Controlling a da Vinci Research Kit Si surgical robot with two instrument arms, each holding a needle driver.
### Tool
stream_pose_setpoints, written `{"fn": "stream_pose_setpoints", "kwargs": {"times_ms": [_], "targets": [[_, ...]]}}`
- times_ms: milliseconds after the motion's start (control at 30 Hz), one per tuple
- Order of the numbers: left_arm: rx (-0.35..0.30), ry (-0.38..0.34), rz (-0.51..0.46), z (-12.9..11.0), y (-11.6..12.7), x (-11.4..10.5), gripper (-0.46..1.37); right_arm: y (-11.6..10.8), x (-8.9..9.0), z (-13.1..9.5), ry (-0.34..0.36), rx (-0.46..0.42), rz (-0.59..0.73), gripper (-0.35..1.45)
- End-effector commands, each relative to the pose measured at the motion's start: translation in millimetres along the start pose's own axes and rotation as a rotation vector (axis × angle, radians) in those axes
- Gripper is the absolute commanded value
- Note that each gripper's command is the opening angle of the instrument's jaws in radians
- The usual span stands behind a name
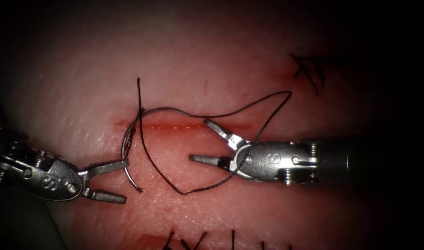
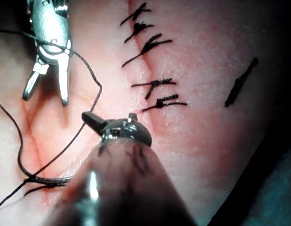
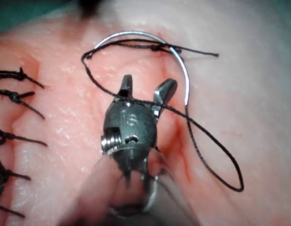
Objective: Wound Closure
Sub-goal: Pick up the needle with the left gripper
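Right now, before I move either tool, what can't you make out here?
- Needle: endoscope view, whether its upper end sits in the tissue at the cut; thread crosses there.
- Left end effector, open, empty: whether its upper jaw touches the needle.
- Right end effector, open: thread passes in front of it.

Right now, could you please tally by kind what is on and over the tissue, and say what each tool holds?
Tools: 2, left and right, both open, holding nothing
Needle: 1, lying free across the cut's left end
Thread: 1
Total: 4
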Motion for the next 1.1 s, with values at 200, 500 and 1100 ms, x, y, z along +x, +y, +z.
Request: {"fn": "stream_pose_setpoints", "kwargs": {"times_ms": [200,500,1100], "targets": [[-0.066,-0.113,0.092,1.2,0.2,-0.4,0.82,0.0,0.0,-0.1,0.0,0.001,0.0,0.83],[-0.138,-0.243,0.182,3.5,0.2,-3.1,0.64,0.0,-0.1,-0.2,0.001,0.003,-0.001,0.84],[-0.187,-0.378,0.227,7.2,0.0,-5.1,0.94,0.0,-0.1,-0.4,0.001,0.004,-0.001,0.84]]}}
